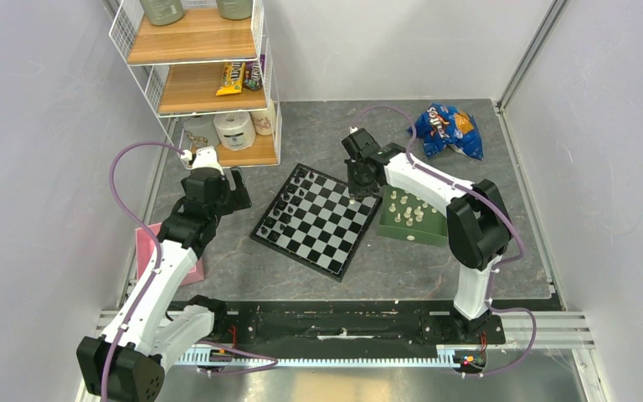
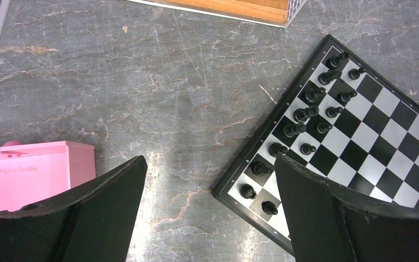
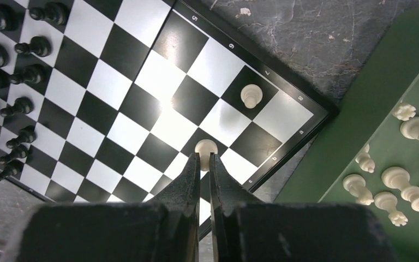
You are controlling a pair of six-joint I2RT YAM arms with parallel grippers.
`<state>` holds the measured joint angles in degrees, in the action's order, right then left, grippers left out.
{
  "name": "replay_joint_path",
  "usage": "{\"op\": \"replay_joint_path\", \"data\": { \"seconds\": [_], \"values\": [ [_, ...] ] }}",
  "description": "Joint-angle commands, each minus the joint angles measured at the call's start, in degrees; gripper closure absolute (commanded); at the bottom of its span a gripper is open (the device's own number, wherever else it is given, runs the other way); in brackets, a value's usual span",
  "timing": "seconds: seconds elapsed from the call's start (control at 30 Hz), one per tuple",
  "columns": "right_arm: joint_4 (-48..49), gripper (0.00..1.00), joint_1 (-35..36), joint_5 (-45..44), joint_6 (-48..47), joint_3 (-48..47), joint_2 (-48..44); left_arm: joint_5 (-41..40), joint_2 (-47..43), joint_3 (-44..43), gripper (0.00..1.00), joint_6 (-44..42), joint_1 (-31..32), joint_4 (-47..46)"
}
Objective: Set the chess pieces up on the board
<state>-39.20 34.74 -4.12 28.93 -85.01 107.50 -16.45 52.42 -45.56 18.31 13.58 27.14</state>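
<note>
The board (image 1: 328,226) lies tilted mid-table, with black pieces (image 1: 289,201) in two rows along its left side. My right gripper (image 3: 204,158) is shut on a cream-white chess piece (image 3: 205,147) and holds it over the board's right side (image 3: 142,103). Another cream-white piece (image 3: 251,95) stands on a dark square near the corner. In the top view the right gripper (image 1: 360,191) is over the board's right corner. More cream-white pieces (image 1: 408,209) lie in the green tray (image 1: 393,228). My left gripper (image 2: 210,185) is open and empty over bare table, left of the board (image 2: 382,131).
A pink box (image 1: 146,251) sits by the left arm and also shows in the left wrist view (image 2: 33,174). A wire shelf (image 1: 201,75) with snacks and rolls stands at the back left. A blue chip bag (image 1: 445,127) lies at the back right.
</note>
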Motion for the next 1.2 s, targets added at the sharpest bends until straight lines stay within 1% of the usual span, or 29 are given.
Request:
{"op": "replay_joint_path", "data": {
  "seconds": [0.0, 0.6, 0.9, 0.97, 1.1, 1.17],
  "values": [
    [1.76, 0.95, 0.49, -1.65, 0.28, 0.1, 1.51, -1.02, -0.8, -0.01, 0.05, -1.88, -0.23, -1.03],
    [1.85, 0.95, 1.2, -6.87, 0.26, 0.2, 4.85, -0.83, -1.01, 0.12, 0.05, -1.79, -0.22, -1.03],
    [1.87, 0.92, 1.16, -5.66, 0.15, 0.29, 5.26, -1.0, -1.17, 0.17, 0.05, -1.87, -0.23, -1.03],
    [1.85, 0.9, 1.18, -5.1, -0.12, 0.2, 5.26, -1.09, -1.18, 0.15, 0.05, -1.91, -0.22, -1.03],
    [1.85, 0.76, 1.16, -4.62, -0.01, 0.03, 4.28, -0.78, -1.1, 0.12, 0.05, -1.87, -0.22, -1.03],
    [1.85, 0.63, 1.2, -4.25, -0.03, -0.21, 3.15, -0.78, -1.1, 0.12, 0.05, -1.88, -0.22, -1.03]
  ]
}}
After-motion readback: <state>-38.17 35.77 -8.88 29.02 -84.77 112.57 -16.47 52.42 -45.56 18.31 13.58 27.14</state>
